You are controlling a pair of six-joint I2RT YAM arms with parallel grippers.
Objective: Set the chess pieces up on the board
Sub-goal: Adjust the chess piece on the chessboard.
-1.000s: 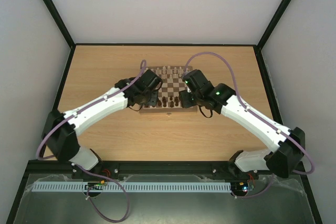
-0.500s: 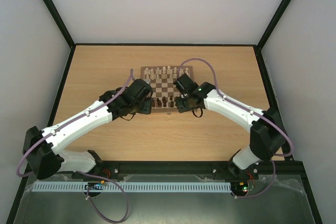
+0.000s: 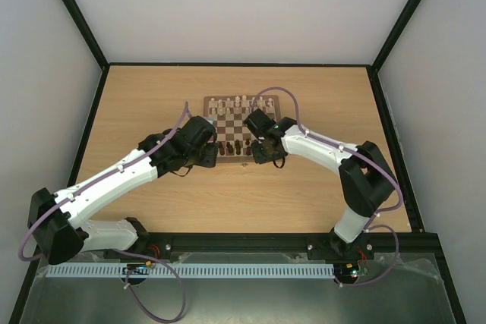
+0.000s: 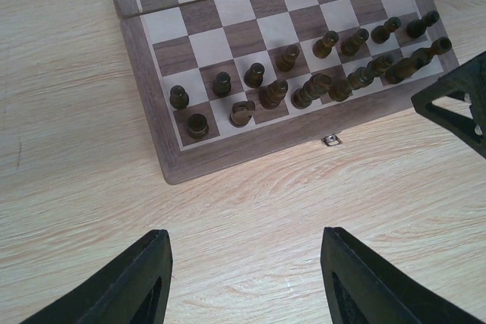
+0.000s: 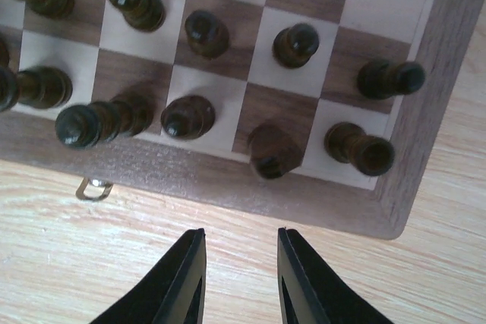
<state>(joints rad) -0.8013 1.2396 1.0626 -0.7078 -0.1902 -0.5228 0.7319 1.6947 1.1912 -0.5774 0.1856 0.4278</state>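
While above pale wooden table (image 3: 152,96), white walls (image 3: 243,5) around: left jaws wide, right jaws narrowly apart.

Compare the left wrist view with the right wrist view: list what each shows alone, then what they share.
Left wrist only: the near left corner of the board, both rows of dark chess pieces end to end, a black part of the right arm, and the left pincer, wide open over bare table. Right wrist only: the board's near right corner up close, and the right pincer, narrowly open and empty. Both: the board, its clasp, dark chess pieces, the table.
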